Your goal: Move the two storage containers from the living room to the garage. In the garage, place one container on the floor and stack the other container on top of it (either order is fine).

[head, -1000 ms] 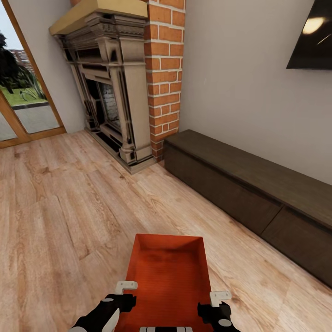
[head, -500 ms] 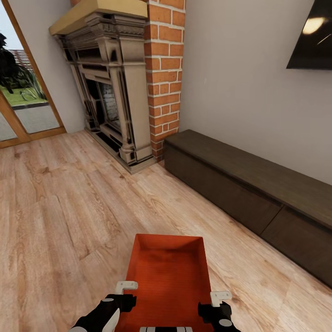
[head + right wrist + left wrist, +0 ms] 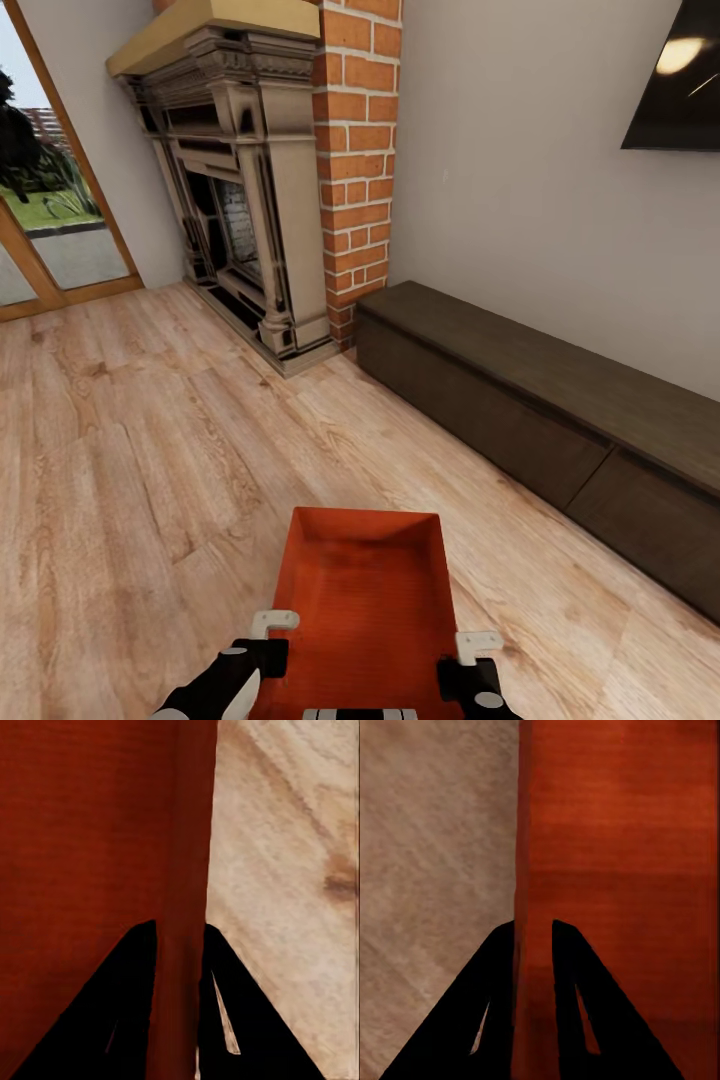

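Over at the far left of my head view, a wood-framed glass door [image 3: 45, 200] looks out on greenery, and the light wood plank floor [image 3: 130, 450] runs from it toward me. Next along stands the dark fireplace [image 3: 235, 200] under its pale mantel, set against the red brick chimney [image 3: 358, 150]. Right of the bricks a long low dark wood cabinet [image 3: 540, 420] sits along the plain wall, and the corner of a black TV [image 3: 680, 85] hangs above it. Low in the middle, close in front of me, is one orange-red storage container [image 3: 365, 600], open side up, and I have it by both long walls. My left gripper [image 3: 272, 625] is at its left wall: in the left wrist view the two dark fingers [image 3: 487, 1005] straddle the thin orange wall [image 3: 534, 945], one outside over the floor and one inside the bin, closed onto it. My right gripper [image 3: 478, 645] is at the right wall, and the right wrist view shows the same thing, fingers [image 3: 225, 1012] either side of the ribbed wall [image 3: 184, 930] and pinching it. I cannot tell whether the bin rests on the planks or hangs clear of them.
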Motion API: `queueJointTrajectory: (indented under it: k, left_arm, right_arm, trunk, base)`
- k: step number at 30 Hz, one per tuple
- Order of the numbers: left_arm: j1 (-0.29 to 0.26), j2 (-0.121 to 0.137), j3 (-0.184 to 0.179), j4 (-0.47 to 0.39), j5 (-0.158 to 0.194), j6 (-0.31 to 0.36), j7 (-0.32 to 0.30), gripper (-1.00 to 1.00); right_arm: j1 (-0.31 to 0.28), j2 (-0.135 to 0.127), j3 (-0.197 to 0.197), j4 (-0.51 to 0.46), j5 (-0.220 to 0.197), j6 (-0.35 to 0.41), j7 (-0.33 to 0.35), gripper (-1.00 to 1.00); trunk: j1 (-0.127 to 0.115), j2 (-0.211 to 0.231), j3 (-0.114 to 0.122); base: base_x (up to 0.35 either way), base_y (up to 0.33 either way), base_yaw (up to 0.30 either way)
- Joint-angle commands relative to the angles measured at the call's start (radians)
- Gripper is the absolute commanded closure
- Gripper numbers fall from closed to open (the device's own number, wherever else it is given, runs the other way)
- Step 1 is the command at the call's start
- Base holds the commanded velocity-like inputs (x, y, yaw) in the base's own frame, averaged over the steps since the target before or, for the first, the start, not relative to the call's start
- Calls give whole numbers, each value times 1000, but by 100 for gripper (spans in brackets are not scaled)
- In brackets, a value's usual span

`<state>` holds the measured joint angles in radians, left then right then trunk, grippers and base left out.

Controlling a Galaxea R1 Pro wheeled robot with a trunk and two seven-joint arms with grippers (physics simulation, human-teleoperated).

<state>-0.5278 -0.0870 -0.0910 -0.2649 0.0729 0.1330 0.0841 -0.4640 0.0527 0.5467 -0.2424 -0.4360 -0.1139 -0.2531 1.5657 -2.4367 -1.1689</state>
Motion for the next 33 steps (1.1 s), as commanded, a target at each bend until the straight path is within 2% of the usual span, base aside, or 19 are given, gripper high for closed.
queueJointTrajectory:
  k: [1, 22, 33]
  left_arm:
    - [0, 1, -3, -2, -7, 7, 9, 100]
    - [0, 1, -3, -4, -7, 7, 9, 100]
    - [0, 1, -3, -4, -6, 8, 9, 100]
  right_arm:
    - [-1, 0, 4, 2, -16, -7, -6, 100]
    - [-1, -1, 2, 2, -17, -9, -6, 100]
    - [-1, -2, 2, 2, -17, -9, -6, 100]
  trunk:
    - [0, 0, -1]
    - [0, 0, -1]
    - [-42, 77, 34]
  base:
    - [0, 0, 0]
    - [0, 0, 0]
    - [0, 0, 0]
